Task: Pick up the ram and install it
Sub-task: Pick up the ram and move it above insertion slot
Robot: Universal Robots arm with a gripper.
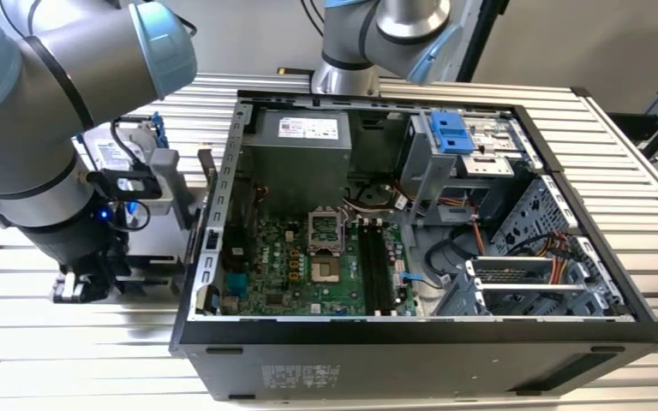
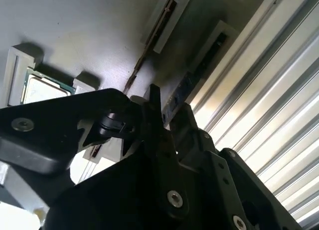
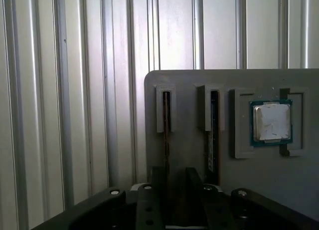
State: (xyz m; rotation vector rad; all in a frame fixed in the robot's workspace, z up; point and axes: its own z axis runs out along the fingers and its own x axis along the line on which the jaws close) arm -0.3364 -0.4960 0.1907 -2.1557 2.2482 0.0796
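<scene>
Straddling the upright ram [image 3: 166,135], jaws parted and gripping nothing, the gripper [image 3: 175,172] likely needs a centred, square pinch on its flat faces.

Exterior view raised, angled down over the open computer case [image 1: 421,332] on the slatted surface [image 1: 649,171], both wrist views close in, looking past the gripper [image 3: 177,175] onto the grey tray [image 3: 199,79], sharing its slots [image 3: 164,110] and processor chip [image 3: 271,121].
</scene>
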